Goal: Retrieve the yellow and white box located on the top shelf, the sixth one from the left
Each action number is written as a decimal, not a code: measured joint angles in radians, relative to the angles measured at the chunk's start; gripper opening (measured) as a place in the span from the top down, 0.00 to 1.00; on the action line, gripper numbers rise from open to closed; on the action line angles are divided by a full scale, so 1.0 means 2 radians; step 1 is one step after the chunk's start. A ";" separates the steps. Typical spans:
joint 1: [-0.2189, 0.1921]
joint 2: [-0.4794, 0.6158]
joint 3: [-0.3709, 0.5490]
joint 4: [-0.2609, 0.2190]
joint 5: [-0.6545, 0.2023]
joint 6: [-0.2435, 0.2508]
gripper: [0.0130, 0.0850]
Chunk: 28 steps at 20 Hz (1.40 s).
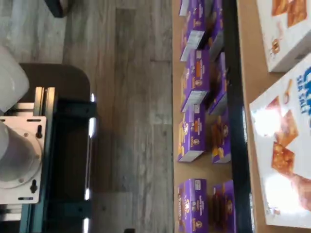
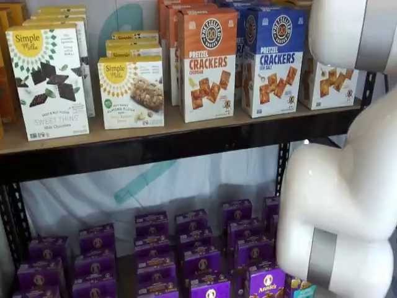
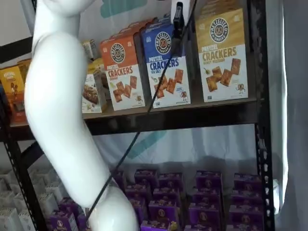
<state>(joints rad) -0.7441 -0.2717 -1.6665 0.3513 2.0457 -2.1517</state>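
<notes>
The yellow and white box [image 3: 221, 55] stands upright at the right end of the top shelf [image 3: 192, 115], next to a blue-topped carton [image 3: 166, 62]. In a shelf view only its white lower half [image 2: 329, 84] shows, behind the white arm [image 2: 347, 186]. My gripper [image 3: 178, 21] hangs from the view's top edge, a black finger with a cable beside it, in front of the gap between the blue-topped carton and the yellow one. No gap or held box shows. The wrist view shows white cracker cartons [image 1: 286, 145] lying sideways; I cannot tell which is the yellow one.
An orange-topped carton [image 2: 208, 62] and Simple Mills boxes [image 2: 130, 90] fill the rest of the top shelf [image 2: 186, 130]. Several purple boxes [image 2: 198, 261] sit on the lower shelf. Black uprights [image 3: 260, 120] frame the right side. The dark mount with teal brackets [image 1: 43, 160] shows in the wrist view.
</notes>
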 joint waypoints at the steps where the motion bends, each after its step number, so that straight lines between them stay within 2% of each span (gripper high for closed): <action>1: -0.005 0.002 -0.003 0.009 -0.001 0.000 0.00; 5: -0.022 0.008 -0.011 0.043 -0.013 0.001 0.00; 12: -0.040 0.008 -0.005 0.093 -0.039 0.008 0.00; 22: -0.054 0.032 -0.028 0.128 -0.059 0.013 0.00; 28: -0.052 0.043 -0.039 0.145 -0.072 0.022 0.00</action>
<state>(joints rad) -0.8476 -0.1855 -1.7435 0.6410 1.9011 -2.1070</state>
